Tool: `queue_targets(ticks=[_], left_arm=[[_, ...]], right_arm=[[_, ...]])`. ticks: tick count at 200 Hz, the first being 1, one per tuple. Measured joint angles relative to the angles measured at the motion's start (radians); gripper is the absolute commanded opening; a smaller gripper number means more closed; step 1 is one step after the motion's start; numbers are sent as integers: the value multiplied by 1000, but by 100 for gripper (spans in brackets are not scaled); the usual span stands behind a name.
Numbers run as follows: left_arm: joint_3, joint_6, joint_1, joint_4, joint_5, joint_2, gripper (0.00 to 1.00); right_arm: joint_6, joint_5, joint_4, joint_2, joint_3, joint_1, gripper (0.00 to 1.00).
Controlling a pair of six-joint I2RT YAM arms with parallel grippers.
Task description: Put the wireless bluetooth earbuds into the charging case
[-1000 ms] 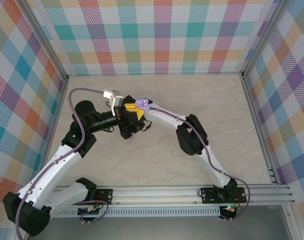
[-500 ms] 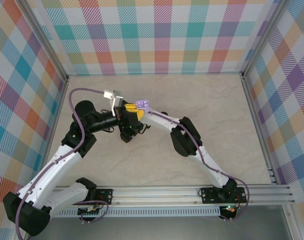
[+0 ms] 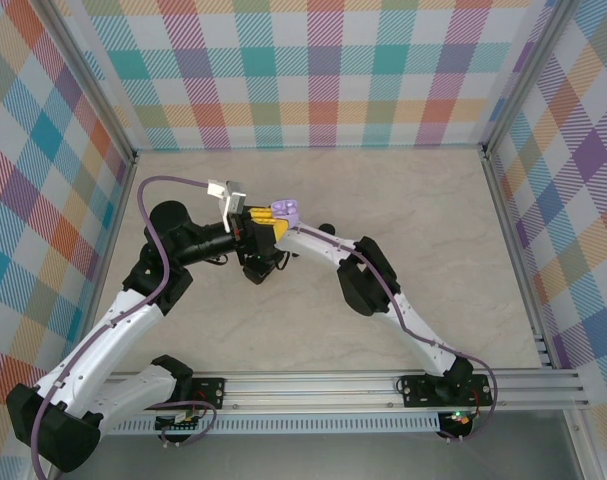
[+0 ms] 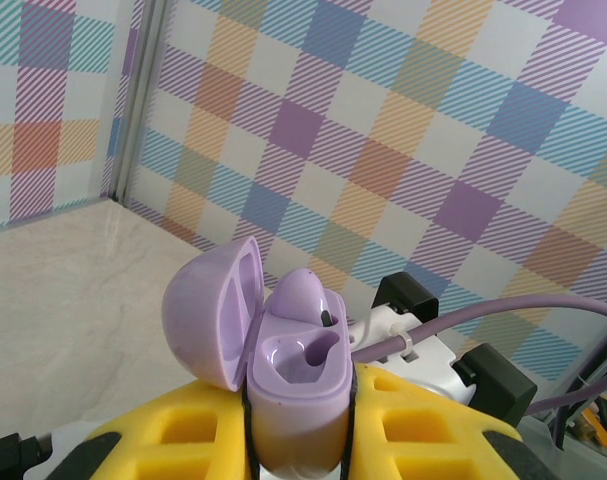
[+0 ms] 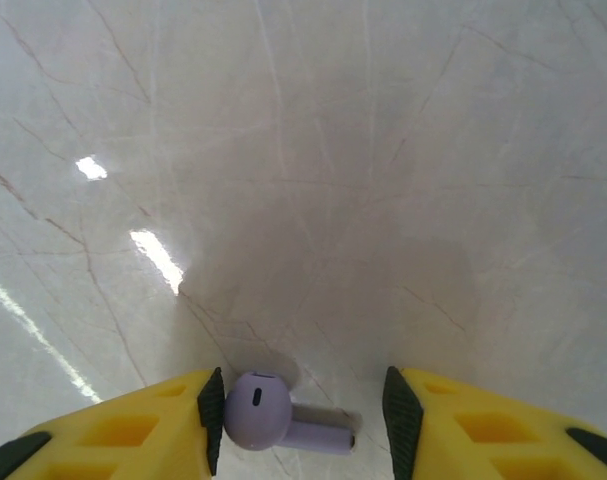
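While your left gripper (image 4: pixel 299 432) clamps the open case (image 4: pixel 295 365), your right gripper (image 5: pixel 303 412) straddles a lilac earbud (image 5: pixel 259 410) on the table (image 5: pixel 333 150), jaws apart; close, lift, seat it in the case.

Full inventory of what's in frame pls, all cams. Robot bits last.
charging case: one, lilac, lid open, clamped in the left hand
earbud in case: one, lilac, standing in one socket; other socket empty
earbud on table: one, lilac, lying flat between the right hand's fingers
table: one, pale marble
walls: three, pastel plaid, around the table
rail: one, aluminium, near edge
cables: two, purple, one looping over each arm
left hand: one, yellow and black, shut on the case
right hand: one, yellow and black, open, low over the table
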Motion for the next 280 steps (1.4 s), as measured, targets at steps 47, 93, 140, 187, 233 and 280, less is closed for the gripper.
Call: queue_targets(ticks=[47, 93, 140, 187, 233, 280], left_arm=[[0, 0, 2, 0, 0, 0, 14], [0, -3, 2, 0, 7, 2, 14], [0, -4, 2, 0, 8, 6, 14], [0, -4, 2, 0, 8, 6, 14], [0, -5, 2, 0, 10, 6, 14], [2, -7, 2, 0, 19, 6, 14]], right_arm=[[29, 51, 32, -31, -61, -3, 37], [104, 77, 47, -120, -213, -48, 37], [189, 92, 70, -208, -365, -102, 34], [239, 105, 106, -274, -477, -119, 32], [238, 87, 119, -324, -553, -119, 37], [183, 60, 131, -359, -537, -119, 40]])
